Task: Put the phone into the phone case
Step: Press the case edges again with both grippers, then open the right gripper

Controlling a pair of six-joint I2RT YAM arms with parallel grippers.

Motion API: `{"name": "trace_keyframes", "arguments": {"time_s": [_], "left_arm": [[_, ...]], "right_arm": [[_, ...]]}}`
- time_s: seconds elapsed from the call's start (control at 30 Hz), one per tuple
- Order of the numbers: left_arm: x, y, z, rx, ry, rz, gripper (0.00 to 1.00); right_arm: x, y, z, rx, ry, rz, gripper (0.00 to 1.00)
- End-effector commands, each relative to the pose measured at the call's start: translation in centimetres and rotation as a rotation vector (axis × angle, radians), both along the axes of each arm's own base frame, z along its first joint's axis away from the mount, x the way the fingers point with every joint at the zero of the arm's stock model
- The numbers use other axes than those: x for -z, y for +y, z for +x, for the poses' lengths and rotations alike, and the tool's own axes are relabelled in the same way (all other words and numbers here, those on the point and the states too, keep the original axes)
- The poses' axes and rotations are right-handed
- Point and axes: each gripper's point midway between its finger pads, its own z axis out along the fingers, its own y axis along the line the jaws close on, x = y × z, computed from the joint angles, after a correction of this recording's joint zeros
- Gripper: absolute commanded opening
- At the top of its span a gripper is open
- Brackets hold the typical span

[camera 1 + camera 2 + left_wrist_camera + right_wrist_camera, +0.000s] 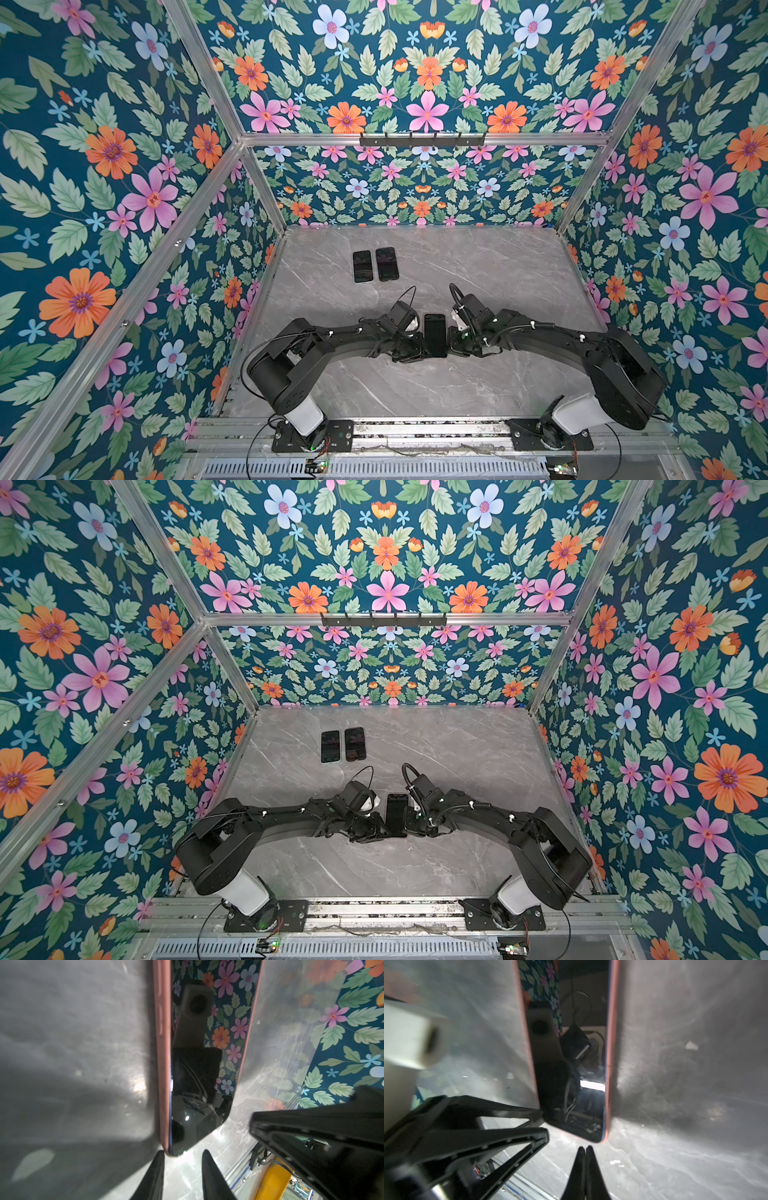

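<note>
- Right claw [585,1148]: fingers pressed together with nothing between them, just off the phone's end, lower centre of the right wrist view.
- Left claw [183,1152]: fingers apart, gripping nothing. The phone's corner sits at the gap.
- Phone [435,335]: flat on the table [498,270], lower centre in both top views, between the two claws. The pink case [163,1043] rims both long edges.
- Handling, judged: a stiff, thin, light slab. The glass looks slick and breakable, the rim softer and grippier. Press or pinch at the long edges, not on the glass.
- Unclear: the far end is cut off in both wrist views, so I cannot tell whether every corner is seated. The screen shows only reflections.
- Farther back, upper left of the table: two more dark phones [387,264], side by side.
</note>
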Motion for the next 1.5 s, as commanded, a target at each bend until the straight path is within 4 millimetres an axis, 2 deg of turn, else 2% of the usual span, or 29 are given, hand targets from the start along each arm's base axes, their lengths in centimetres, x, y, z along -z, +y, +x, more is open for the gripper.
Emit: {"name": "trace_keyframes", "arguments": {"time_s": [0.0, 0.27, 0.4, 0.5, 0.8, 1.13, 1.47], "left_arm": [[1.1, 2.0, 0.2, -0.023, 0.026, 0.13, 0.33], [1.1, 0.8, 0.0, -0.034, 0.078, 0.082, 0.36], [0.9, 0.0, -0.1, -0.02, 0.081, 0.056, 0.37], [1.1, -0.2, -0.2, -0.017, 0.087, 0.056, 0.36], [1.9, -0.2, -0.5, -0.005, 0.103, 0.07, 0.25], [2.4, 0.0, -0.5, 0.007, 0.102, 0.088, 0.16], [2.3, 0.2, -0.5, 0.001, 0.097, 0.091, 0.14]], "right_arm": [[0.5, -1.4, 0.1, 0.024, -0.006, -0.067, 0.12], [1.3, -1.0, 0.0, 0.051, 0.024, -0.036, 0.25], [1.7, -0.3, -0.1, 0.049, 0.043, -0.001, 0.27], [2.0, 0.1, 0.0, 0.047, 0.049, 0.01, 0.27], [2.7, 0.3, 0.0, 0.041, 0.068, 0.012, 0.26], [3.0, 0.3, -0.3, 0.041, 0.074, 0.015, 0.18], [3.0, 0.2, -0.4, 0.043, 0.073, 0.018, 0.11]]}}
